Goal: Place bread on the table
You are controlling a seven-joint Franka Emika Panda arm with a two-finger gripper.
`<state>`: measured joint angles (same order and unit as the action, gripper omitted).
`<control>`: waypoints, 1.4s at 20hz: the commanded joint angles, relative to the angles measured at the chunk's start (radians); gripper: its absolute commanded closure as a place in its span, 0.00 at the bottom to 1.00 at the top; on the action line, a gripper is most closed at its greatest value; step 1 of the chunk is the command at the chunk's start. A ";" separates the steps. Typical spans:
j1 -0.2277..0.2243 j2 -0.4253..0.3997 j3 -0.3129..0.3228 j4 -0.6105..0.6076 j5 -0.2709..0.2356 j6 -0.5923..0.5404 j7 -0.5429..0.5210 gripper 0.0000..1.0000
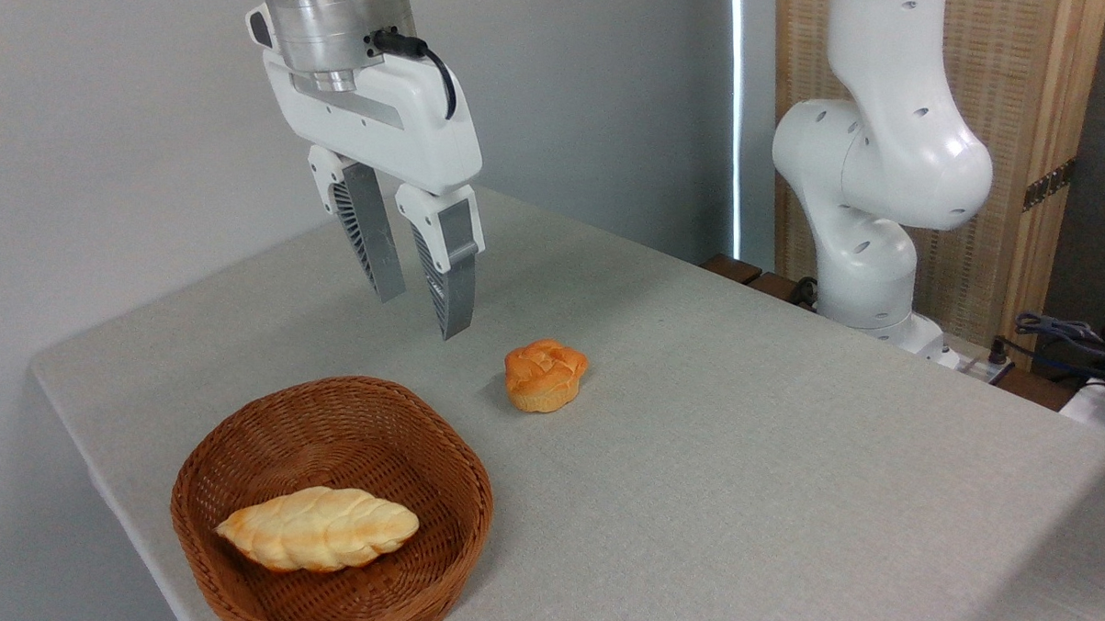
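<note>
The claw (pixel 421 310) hangs in the air above the table (pixel 750 451), its two ribbed grey fingers (pixel 372 234) pointing down and standing a little apart with nothing between them. It holds nothing. How high it sits above the cloth is hard to judge from this one angle, but the fingertips are clearly off the surface. Its white body runs up out of the top of the picture.

Below and to the right of the fingertips, a small round orange bun (pixel 545 374) rests on the bare cloth, toward the middle of the table.

Nearer the camera, a brown wicker basket (pixel 245 468) sits close to the table's front-left edge. The bread (pixel 318 528), a long braided loaf with browned patches, lies inside it on the woven bottom, lengthwise from left to right, toward the front wall of the basket.

The arm's white base (pixel 866 198) stands beyond the table's far right edge.
</note>
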<state>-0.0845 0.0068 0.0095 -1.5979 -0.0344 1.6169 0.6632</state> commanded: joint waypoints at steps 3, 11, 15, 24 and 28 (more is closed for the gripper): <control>-0.008 -0.004 0.010 0.013 0.007 -0.034 0.007 0.00; -0.009 -0.005 0.010 0.006 0.007 -0.032 0.007 0.00; -0.017 -0.005 0.010 0.001 0.005 0.003 0.007 0.00; -0.034 0.034 -0.005 -0.063 0.001 0.352 0.004 0.00; -0.077 0.111 -0.006 -0.066 0.011 0.426 0.007 0.00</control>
<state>-0.1321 0.0663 -0.0008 -1.6633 -0.0345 1.9914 0.6631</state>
